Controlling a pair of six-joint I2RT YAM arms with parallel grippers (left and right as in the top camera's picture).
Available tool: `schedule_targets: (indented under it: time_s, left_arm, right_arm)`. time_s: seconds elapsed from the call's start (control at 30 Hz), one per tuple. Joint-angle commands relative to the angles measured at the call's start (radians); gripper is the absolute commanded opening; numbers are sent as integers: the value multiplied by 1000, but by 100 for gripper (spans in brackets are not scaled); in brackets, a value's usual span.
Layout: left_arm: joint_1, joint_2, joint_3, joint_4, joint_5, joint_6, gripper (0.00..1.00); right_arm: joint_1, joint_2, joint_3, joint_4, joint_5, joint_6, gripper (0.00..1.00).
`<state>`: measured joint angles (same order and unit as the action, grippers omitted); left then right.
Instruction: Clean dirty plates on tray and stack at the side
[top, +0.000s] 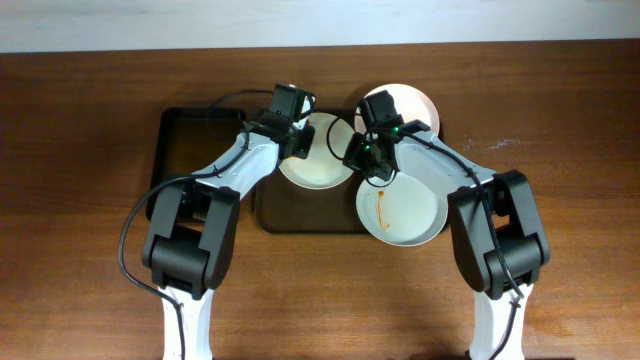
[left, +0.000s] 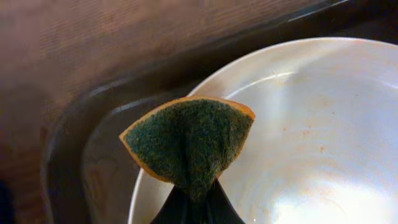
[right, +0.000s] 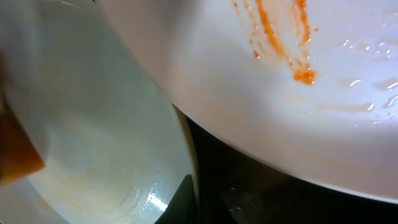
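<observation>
Left gripper (left: 191, 210) clamped on sponge (left: 189, 140), green face showing, over the rim of pale plate (left: 298, 124) on tray (left: 74, 143). Right gripper (top: 372, 152) at that plate's right rim; closed. Streaked plate (top: 400, 208) overhangs tray's front edge, red-orange sauce on it. Third plate (top: 410, 103) on tray's far right corner, overhanging far edge.

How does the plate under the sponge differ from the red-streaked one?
The sponge plate shows only faint smears; the streaked plate carries a red-orange streak. The sponge plate sits on the tray; the streaked plate lies at its front edge, nearer the robot. Both are round, shallow, whitish, similar size.
</observation>
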<state>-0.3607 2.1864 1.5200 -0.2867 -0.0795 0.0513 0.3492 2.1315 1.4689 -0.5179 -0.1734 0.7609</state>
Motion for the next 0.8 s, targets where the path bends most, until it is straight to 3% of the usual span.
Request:
schedule_targets:
  time_s: [0.0, 0.1, 0.17, 0.47, 0.57, 0.63, 0.77]
  left_arm:
    - [-1, 32, -1, 61, -15, 123, 0]
    - [-3, 44, -1, 160, -14, 123, 0]
    - [-13, 43, -1, 138, -15, 122, 0]
    - [-12, 42, 0, -385, -11, -2, 0]
    - [-11, 37, 19, -489, 109, -2, 0]
    - [-11, 35, 27, -496, 275, -1, 0]
    - [-11, 40, 27, -335, 263, -2, 0]
  right_arm:
    - [-3, 19, 5, -1, 28, 3, 4]
    - [-3, 19, 5, -2, 28, 3, 4]
    - [-3, 19, 5, -2, 28, 3, 4]
    - [-3, 19, 5, -2, 28, 3, 4]
    - [-3, 19, 5, -1, 28, 3, 4]
    - [-3, 19, 5, -2, 28, 3, 4]
    - [-3, 19, 5, -2, 27, 3, 4]
